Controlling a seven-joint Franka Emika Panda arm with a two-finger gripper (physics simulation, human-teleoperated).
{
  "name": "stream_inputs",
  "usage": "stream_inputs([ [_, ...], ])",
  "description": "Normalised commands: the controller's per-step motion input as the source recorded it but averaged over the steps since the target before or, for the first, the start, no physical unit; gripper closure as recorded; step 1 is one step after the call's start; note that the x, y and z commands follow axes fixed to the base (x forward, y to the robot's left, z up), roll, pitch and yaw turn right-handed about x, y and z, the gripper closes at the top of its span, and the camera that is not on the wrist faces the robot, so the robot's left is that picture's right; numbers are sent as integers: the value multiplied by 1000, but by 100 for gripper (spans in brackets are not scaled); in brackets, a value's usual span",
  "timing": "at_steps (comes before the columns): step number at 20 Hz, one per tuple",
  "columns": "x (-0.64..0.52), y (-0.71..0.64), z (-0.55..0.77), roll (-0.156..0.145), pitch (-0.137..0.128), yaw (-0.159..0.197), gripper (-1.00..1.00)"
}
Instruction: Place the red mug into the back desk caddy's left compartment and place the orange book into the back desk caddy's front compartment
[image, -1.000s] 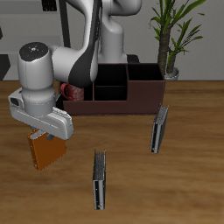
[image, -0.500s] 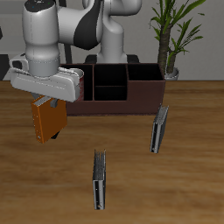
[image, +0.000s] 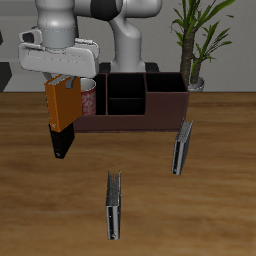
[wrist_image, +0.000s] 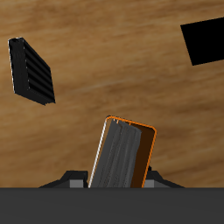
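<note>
One orange book (image: 62, 103) lifted higher, two grey-black books (image: 115, 206).

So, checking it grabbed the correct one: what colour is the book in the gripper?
Plain orange book, clearest in the exterior view.

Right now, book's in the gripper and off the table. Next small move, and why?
Probably carry the orange book sideways toward the middle of the back desk caddy, keeping it high. The gripper holds it hanging in front of the end where the red mug sits, short of the front compartment.
</note>
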Motion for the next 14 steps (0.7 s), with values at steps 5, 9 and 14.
stream_inputs([
  [5, -516, 334, 198, 43, 1, 56, 100],
  [9, -513, 192, 161, 37, -28, 52, 100],
  [14, -427, 71, 46, -17, 17, 49, 100],
])
